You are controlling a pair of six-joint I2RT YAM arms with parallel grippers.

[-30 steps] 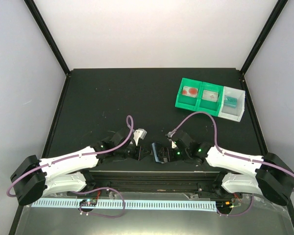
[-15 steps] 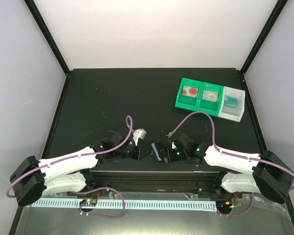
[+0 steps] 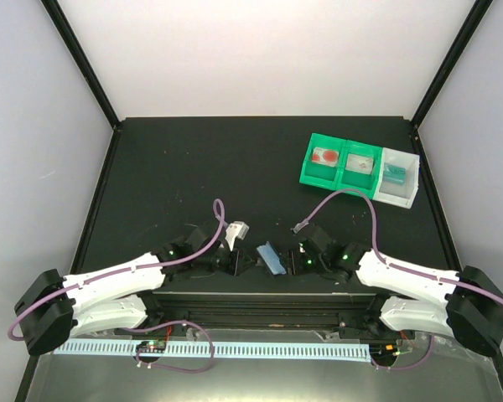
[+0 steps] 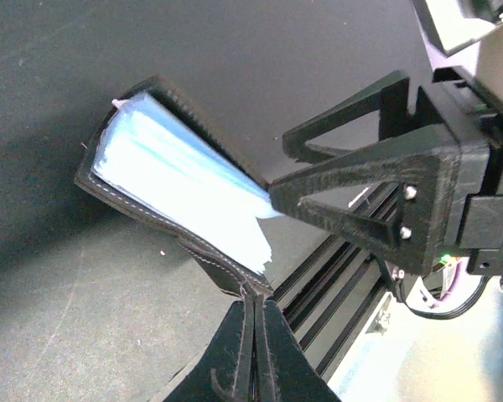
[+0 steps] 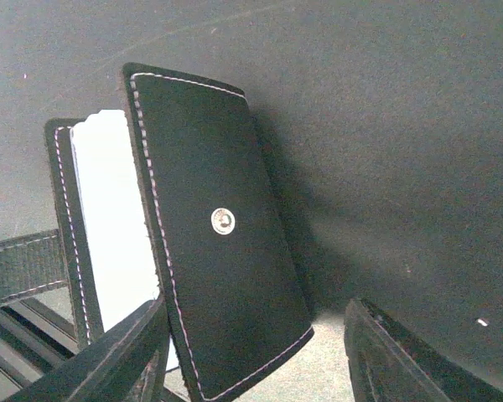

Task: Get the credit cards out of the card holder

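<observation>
Desk point(image 3: 193, 167), tray point(image 3: 358, 167) at far right. Right claw point(image 5: 253, 320) wide; left claw point(image 4: 253, 310) pinched shut on card holder point(image 3: 271, 258) edge. Card holder open, well apart from tray, toward arm bases. Credit cards point(image 4: 176, 188) inside.

card holder point(image 3: 271, 259) between left tool point(image 3: 239, 261) and right tool point(image 3: 295, 261), near table point(image 3: 193, 167) front edge, tray point(image 3: 335, 187) behind, rightward
</observation>
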